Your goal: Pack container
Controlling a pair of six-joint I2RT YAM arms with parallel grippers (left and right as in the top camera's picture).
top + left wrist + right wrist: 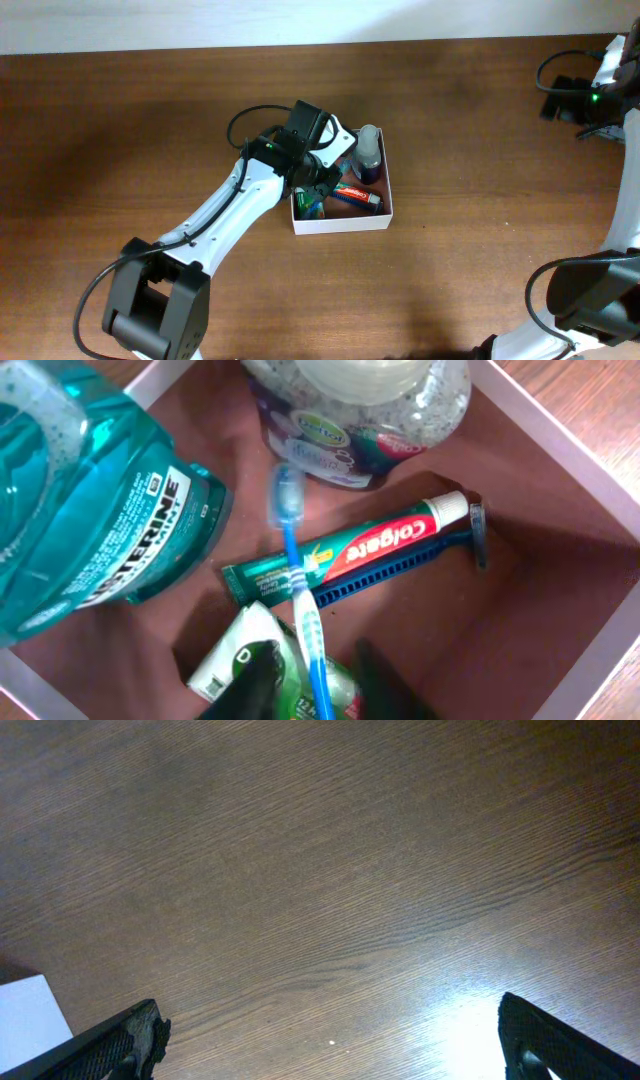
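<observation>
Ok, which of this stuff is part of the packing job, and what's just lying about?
Job:
container, Listerine bottle, gel bottle, Colgate tube, razor, toothbrush, green packet, left hand.

Lying about:
right hand over the table.

The square, shallow container (340,222) has white walls and a reddish-brown floor; the wooden table (320,870) around it is dark brown, finely grained; inside it, the plastic mouthwash bottle (90,510) is translucent teal, its label black and white; the toothpaste tube (370,545) is red and green, white-capped; the slim toothbrush (300,590) is blue and white; the clear bottle (360,410) is dark-speckled, purple-labelled.
</observation>
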